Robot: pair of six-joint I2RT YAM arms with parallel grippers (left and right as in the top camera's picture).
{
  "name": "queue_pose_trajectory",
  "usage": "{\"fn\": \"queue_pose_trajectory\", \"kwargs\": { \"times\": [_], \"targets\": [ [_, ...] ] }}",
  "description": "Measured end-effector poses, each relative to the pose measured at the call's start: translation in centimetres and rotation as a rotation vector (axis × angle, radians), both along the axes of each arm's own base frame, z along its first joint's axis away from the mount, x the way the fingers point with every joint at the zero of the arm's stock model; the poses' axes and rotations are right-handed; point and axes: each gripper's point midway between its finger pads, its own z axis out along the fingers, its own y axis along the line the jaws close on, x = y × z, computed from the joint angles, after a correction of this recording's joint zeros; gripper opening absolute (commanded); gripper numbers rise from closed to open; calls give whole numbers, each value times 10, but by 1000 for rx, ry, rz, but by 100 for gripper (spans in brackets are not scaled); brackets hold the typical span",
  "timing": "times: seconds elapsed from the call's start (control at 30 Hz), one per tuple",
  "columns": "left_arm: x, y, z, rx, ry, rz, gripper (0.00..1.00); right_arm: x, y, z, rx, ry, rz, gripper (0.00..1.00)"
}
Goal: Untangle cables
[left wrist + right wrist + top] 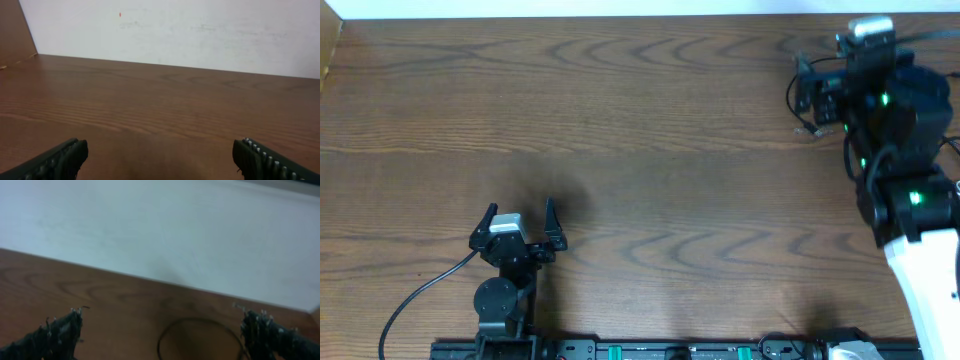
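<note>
Left gripper [520,215] stood spread to its widest and empty, low over the near left part of the table [670,150]; right gripper [162,316], at the far right corner, likewise gaped wide and held nothing; a thin black cable [200,319] lay looped on the wood between its fingers; contact with them could not be told.

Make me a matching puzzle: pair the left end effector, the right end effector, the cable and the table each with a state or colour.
Things:
1. left end effector
2. right end effector
3. cable
4. table

States or colours:
a. brown wood grain
b. open, only bare wood ahead
c. open, a cable loop ahead
d. black, curved

Pairs: 1-b; 2-c; 3-d; 4-a
</note>
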Motion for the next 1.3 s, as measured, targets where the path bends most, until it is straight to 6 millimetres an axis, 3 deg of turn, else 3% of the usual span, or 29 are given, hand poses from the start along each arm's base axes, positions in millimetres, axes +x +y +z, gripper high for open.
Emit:
{"fn": "queue_pose_trajectory", "kwargs": {
  "times": [0.2,0.33,0.73,1.07,1.3],
  "targets": [
    [0,0,0,0,0,0,98,-44,-13,14,11,-97,-43,99],
    [0,0,0,0,0,0,98,-60,-16,18,22,-177,-48,99],
    [0,0,0,0,0,0,98,-117,-27,-41,38,-240,-64,99],
    [0,0,0,0,0,0,98,-145,-51,-86,35,-272,-142,99],
    [0,0,0,0,0,0,98,-157,-52,-97,39,-327,-134,99]
  ]
}}
